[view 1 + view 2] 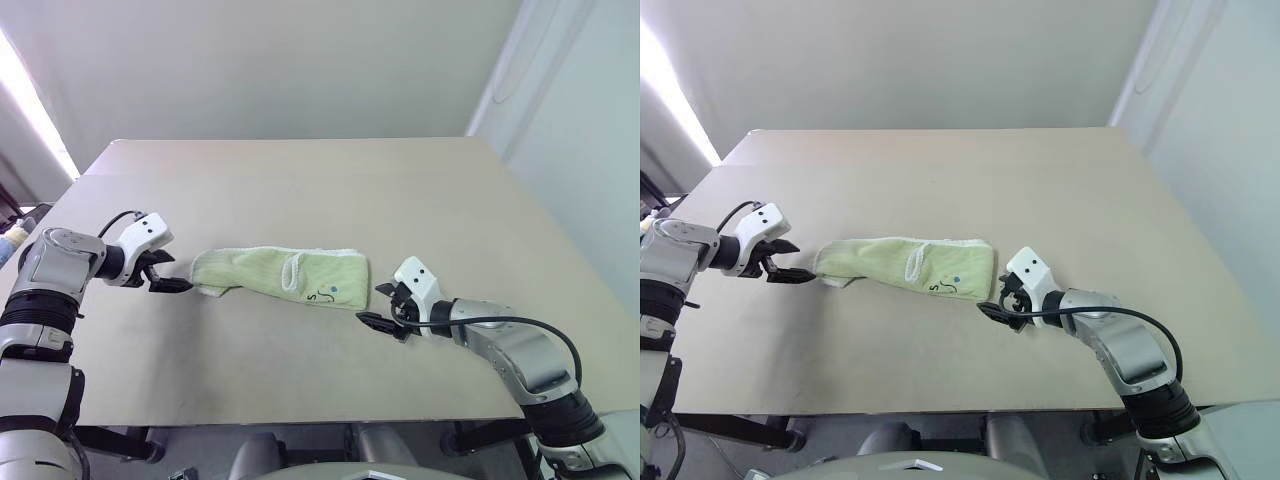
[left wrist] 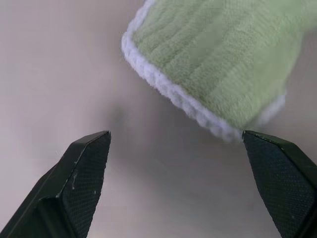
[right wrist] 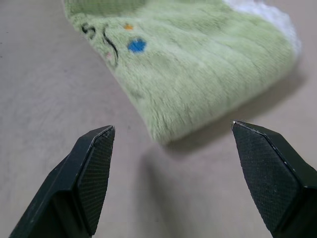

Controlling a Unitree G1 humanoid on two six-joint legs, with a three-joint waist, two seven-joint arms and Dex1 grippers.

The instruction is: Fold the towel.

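At the left, the left gripper (image 1: 170, 278) hangs just off the towel's left end with its black fingers (image 2: 81, 171) spread wide and nothing between them. The light-green towel (image 1: 280, 272) lies folded into a long narrow strip across the middle of the tan table (image 1: 300, 180), white edging showing at its left end. Just beside its right end, by the small embroidered mark (image 3: 111, 42), the right gripper (image 1: 380, 306) sits low with jaws wide apart, empty.

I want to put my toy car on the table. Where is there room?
Behind the folded light-green terry towel, the beige tabletop lies bare to its far edge, and the near strip too. It is crowded beside the towel's ends, where the open left gripper and right gripper sit.
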